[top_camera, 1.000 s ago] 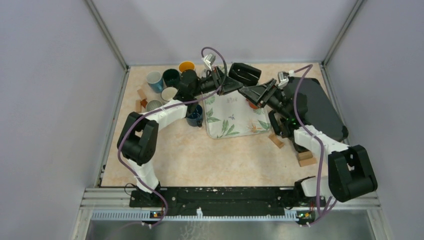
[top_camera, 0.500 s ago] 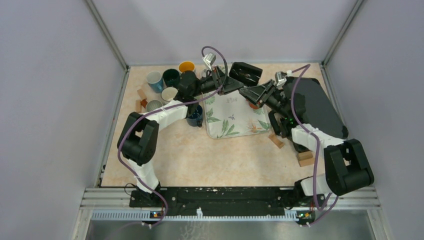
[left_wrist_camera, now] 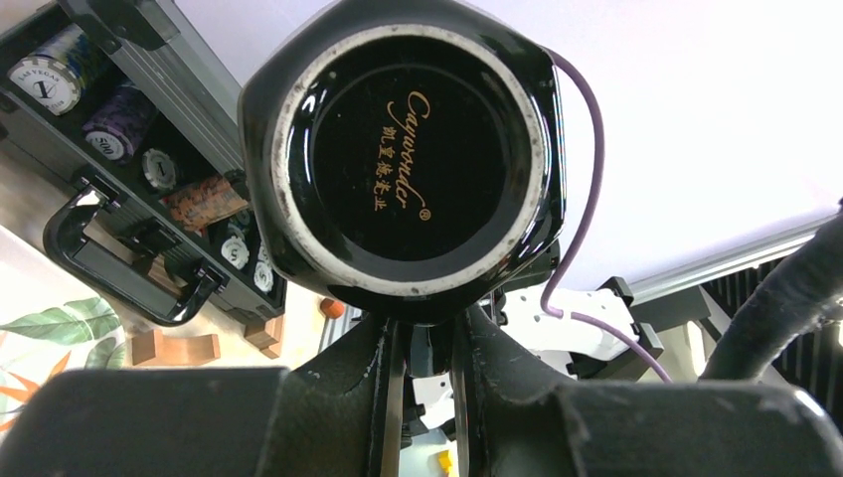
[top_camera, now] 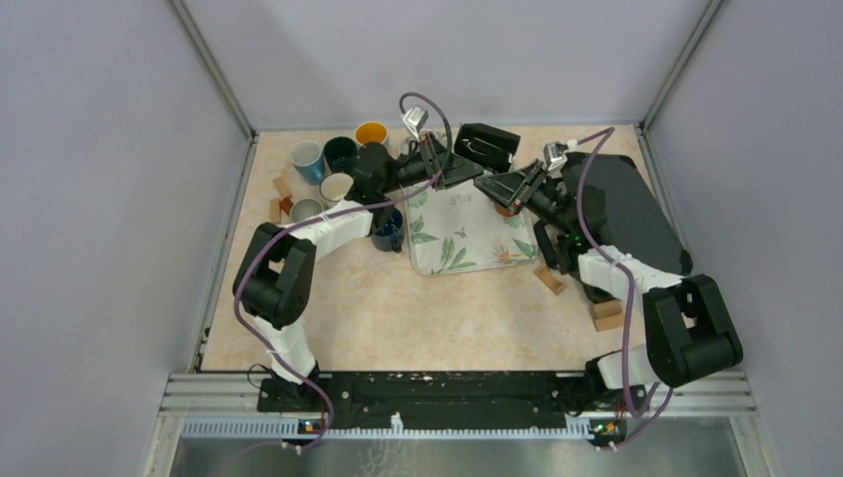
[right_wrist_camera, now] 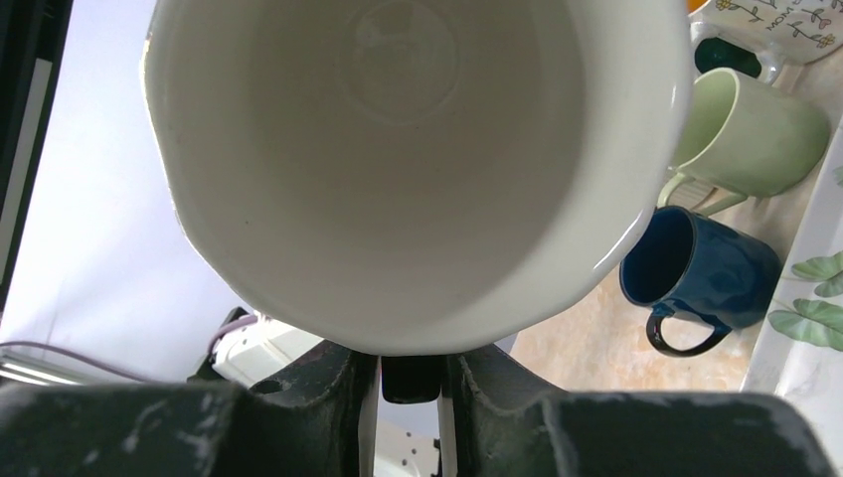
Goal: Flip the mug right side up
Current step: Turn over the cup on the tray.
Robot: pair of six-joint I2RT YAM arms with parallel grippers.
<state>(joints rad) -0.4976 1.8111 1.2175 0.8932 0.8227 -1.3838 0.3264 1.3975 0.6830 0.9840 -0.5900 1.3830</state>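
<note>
light: bright, even | shadows: soft | glare: black mug (left_wrist_camera: 403,149) base

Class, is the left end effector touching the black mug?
Touching. In the left wrist view the left end effector pinches the black mug by its handle, with no gap showing between them.

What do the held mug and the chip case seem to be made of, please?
The mug is probably glazed ceramic: glossy black base with sharp reflections, rough pale unglazed foot ring. The case looks metal-framed, judging by its grey ribbed rim.
</note>
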